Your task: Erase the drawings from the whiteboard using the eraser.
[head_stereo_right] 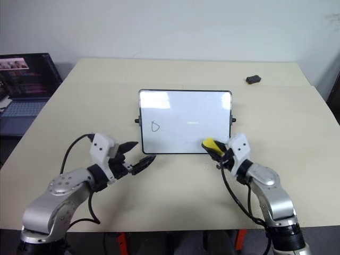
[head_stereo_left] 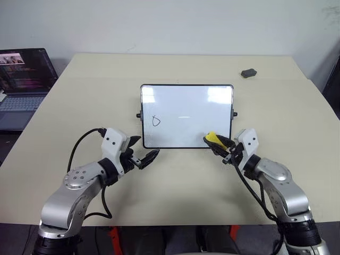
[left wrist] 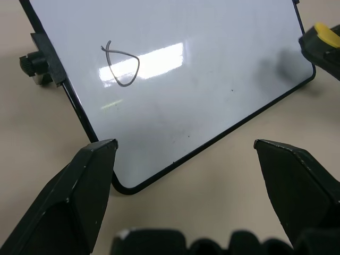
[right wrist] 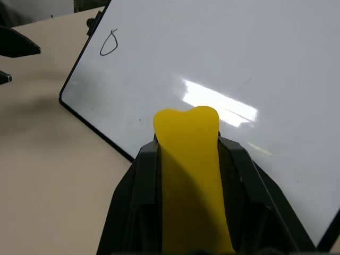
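Observation:
The whiteboard (head_stereo_left: pixel 186 114) lies in the middle of the table, glossy white with a thin black frame. One drawing, a small black loop (head_stereo_left: pixel 156 121), sits on its left part; the loop (left wrist: pixel 121 66) also shows in the left wrist view. My right gripper (head_stereo_left: pixel 219 144) is shut on the yellow eraser (head_stereo_left: pixel 212 138), held at the board's near right corner. In the right wrist view the eraser (right wrist: pixel 188 175) sits squeezed between the two black fingers, pointing at the board. My left gripper (head_stereo_left: pixel 142 151) stands open just in front of the board's near left corner, with nothing in it.
A small dark grey lump (head_stereo_left: pixel 248 73) lies at the table's far right. An open laptop (head_stereo_left: pixel 24 85) stands beside the table's left edge. Black knobs (head_stereo_left: pixel 138 115) stick out from the board's sides. Bare tabletop (head_stereo_left: pixel 186 180) lies between my arms.

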Controlling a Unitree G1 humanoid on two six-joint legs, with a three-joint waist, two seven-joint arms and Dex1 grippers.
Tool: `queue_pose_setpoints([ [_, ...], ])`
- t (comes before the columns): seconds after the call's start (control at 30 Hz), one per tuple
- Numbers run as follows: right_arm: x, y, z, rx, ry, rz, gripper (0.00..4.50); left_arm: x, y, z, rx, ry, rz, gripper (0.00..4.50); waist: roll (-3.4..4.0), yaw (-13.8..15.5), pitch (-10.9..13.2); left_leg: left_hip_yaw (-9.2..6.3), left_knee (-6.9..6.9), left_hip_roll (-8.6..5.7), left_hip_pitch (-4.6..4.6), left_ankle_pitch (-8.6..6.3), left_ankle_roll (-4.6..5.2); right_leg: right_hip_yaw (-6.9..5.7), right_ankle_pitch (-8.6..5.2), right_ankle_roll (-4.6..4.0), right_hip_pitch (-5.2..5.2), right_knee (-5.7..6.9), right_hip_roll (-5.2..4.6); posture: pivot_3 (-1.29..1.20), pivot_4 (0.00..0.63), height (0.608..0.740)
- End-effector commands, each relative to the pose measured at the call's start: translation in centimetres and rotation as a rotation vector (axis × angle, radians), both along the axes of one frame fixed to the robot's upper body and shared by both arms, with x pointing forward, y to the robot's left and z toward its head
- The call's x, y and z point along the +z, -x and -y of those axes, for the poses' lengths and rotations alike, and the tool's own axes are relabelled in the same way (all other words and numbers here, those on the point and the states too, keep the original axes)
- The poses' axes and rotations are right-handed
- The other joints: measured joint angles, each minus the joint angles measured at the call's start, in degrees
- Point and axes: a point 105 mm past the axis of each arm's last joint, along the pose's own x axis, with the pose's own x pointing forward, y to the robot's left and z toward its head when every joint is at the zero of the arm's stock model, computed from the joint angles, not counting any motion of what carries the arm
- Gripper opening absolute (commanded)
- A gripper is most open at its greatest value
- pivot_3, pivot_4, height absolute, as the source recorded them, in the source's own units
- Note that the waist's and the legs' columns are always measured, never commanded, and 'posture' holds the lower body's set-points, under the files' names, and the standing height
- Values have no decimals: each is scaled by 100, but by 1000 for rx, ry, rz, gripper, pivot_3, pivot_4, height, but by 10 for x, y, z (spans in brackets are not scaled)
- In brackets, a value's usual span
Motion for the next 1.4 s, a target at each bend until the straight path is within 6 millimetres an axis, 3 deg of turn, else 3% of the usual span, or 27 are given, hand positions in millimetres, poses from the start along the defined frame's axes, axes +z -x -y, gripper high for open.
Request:
queue_pose_setpoints([
  [0.03, 5, 7, 3, 9, 54, 51, 1092, 9, -1, -7, 46, 6, 56, 4500, -1, 1, -1, 0, 1, 0, 0, 0, 0, 0, 0, 0, 0, 0, 0, 0, 150, 740],
  [0.17, 8, 9, -5, 51, 81, 86, 1092, 6, 0, -18, 103, 4, 55, 4500, -1, -15, -1, 2, 1, 2, 0, 0, 0, 1, 0, 0, 0, -1, 2, 0, 150, 740],
  [0.4, 45, -7, -42, 185, 101, 254, 1092, 9, 5, -32, 132, -18, 54, 4500, -1, -17, -1, 2, 8, 3, 2, 1, -1, 2, 1, 0, 0, 5, 5, 0, 150, 740],
  [0.6, 73, -53, -93, 180, 198, 443, 1092, 14, 1, -45, 173, -45, 74, 4500, -1, -17, -1, 3, 7, 5, 4, 3, -4, 0, 2, -2, -5, 9, 7, 0, 150, 740],
  [0.8, 84, -90, -130, 183, 231, 463, 1092, 13, 1, -42, 149, -53, 77, 4500, -10, -6, -6, 13, 7, 3, -17, 9, -16, 3, 3, -3, -25, 4, 2, 0, 150, 740],
  [0.9, 79, -103, -136, 172, 278, 465, 1092, 13, 1, -39, 135, -54, 78, 4500, -11, -9, -7, 15, 6, 3, -18, 9, -16, 4, 3, -4, -28, 2, 0, 0, 150, 740],
  [1.03, 58, -100, -143, 227, 341, 471, 1091, 13, 1, -37, 127, -56, 78, 4500, -13, -23, -11, 16, 5, 5, -15, 5, -10, 4, 3, -4, -28, 5, 0, 0, 150, 740],
  [1.27, -6, -60, -155, 473, 490, 371, 1091, 15, 1, -33, 120, -53, 81, 4500, -16, -24, -17, 16, 10, 6, -5, 2, -3, 5, 4, -5, -25, 28, 0, 0, 150, 740],
  [1.33, -15, -53, -155, 509, 526, 354, 1091, 16, 1, -31, 115, -51, 86, 4500, -17, -20, -17, 15, 16, 5, -3, 2, -3, 5, 4, -5, -25, 40, 0, 0, 150, 740],
  [1.4, -10, -52, -155, 503, 513, 362, 1091, 17, 0, -30, 110, -49, 88, 4500, -16, -19, -17, 14, 23, 4, 0, 3, -4, 5, 4, -5, -26, 55, 0, 0, 150, 740],
])
